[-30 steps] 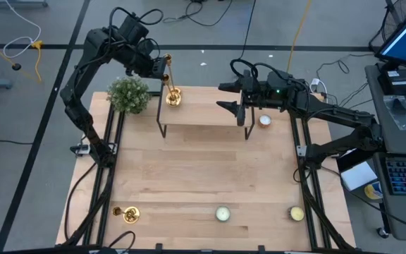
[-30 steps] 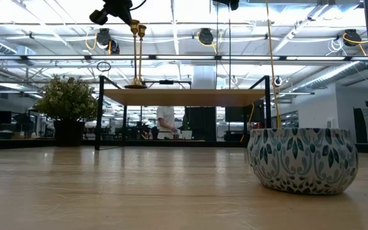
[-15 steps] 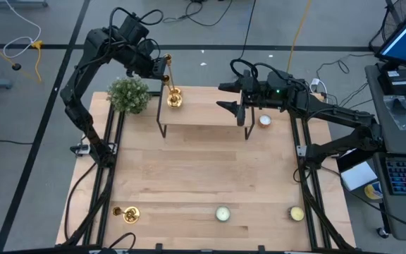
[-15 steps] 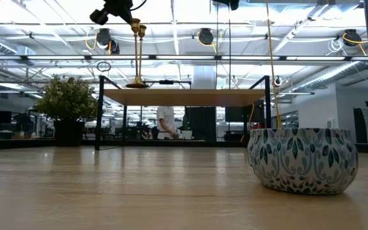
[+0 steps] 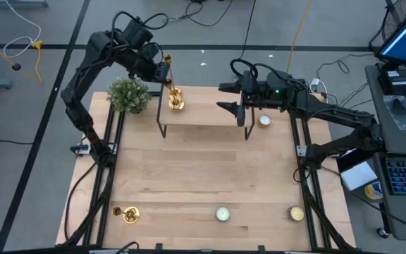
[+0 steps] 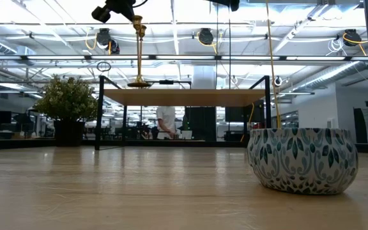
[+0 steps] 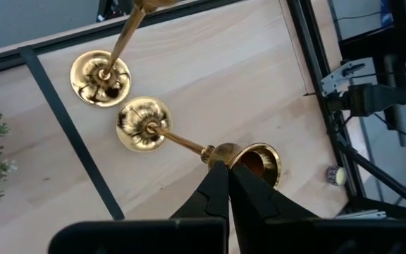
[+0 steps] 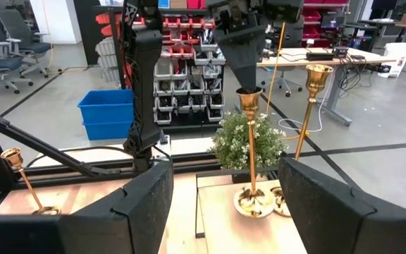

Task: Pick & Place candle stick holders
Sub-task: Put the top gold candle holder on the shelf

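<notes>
two candle stick holders [image 7: 99, 76] are at the raised shelf [image 5: 203, 114] — the left gripper [image 7: 225, 171] jaws clamp one's top [image 7: 259, 162], base apparently just above the surface. one holder [image 5: 127, 214] remains on the counter [image 5: 203, 176] — right gripper [image 5: 232, 97] idles over the shelf, jaws open, empty.

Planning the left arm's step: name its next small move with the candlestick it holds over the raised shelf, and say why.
Probably ease it straight down. The left gripper is shut on the candlestick just under its cup. In the low view its base seems to hang just above the raised shelf, beside the second candlestick already standing there.
</notes>
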Action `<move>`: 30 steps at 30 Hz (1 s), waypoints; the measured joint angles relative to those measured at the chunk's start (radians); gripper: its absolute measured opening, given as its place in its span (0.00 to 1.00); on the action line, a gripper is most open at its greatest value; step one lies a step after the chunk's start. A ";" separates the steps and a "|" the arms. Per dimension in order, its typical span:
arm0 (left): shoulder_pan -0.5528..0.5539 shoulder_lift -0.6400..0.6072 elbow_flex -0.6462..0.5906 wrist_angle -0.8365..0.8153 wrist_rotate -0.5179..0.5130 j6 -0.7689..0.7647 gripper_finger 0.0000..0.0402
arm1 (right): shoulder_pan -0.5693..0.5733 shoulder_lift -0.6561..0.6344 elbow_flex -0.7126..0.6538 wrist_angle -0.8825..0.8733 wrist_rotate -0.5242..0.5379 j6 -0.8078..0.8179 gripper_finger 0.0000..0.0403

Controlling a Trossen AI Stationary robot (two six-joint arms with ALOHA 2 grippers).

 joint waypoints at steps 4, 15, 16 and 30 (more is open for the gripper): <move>-0.011 -0.005 0.000 0.000 -0.010 -0.002 0.00 | 0.000 0.000 0.000 -0.008 0.000 0.000 0.62; -0.013 -0.004 0.000 0.000 -0.021 -0.001 0.00 | 0.000 0.000 0.000 -0.008 0.000 0.003 0.62; -0.013 -0.004 0.000 0.000 -0.021 -0.001 0.00 | 0.000 0.000 0.000 -0.008 0.000 0.003 0.62; 0.008 -0.058 -0.137 0.000 0.005 -0.002 0.00 | 0.000 0.000 0.000 -0.008 0.000 0.003 0.62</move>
